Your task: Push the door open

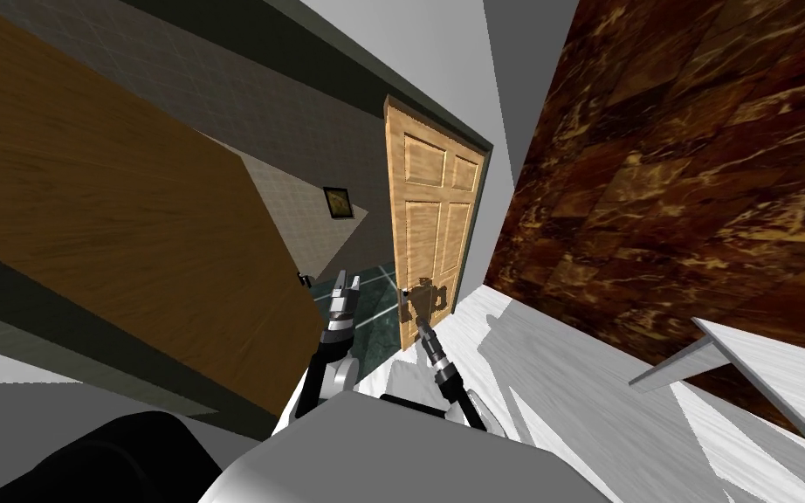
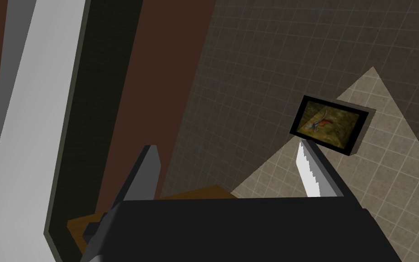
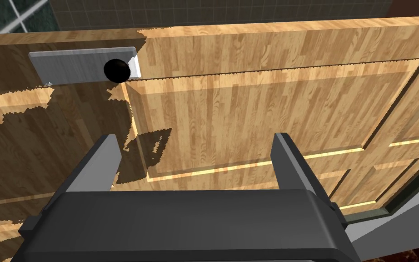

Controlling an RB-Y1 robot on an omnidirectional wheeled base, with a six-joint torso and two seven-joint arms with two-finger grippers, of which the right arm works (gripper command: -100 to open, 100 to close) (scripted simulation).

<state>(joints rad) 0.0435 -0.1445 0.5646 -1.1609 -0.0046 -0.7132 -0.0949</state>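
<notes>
The right gripper [image 3: 195,141], fingers apart, faces the wooden door [image 3: 272,91] by its black knob [image 3: 117,70]; left gripper [image 2: 229,148] spread too

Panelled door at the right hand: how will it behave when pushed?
Likely rigid: the door is a panelled wood slab, so should swing, not flex. Probably lightest near the knob. Flat face may let the thin-fingered right hand slip.

In the head view the right gripper [image 1: 424,330] is too small to tell whether its fingertips touch the door [image 1: 431,201]. At the door's 9 o'clock, a brown panel [image 1: 113,218] runs off the picture's edge.
</notes>
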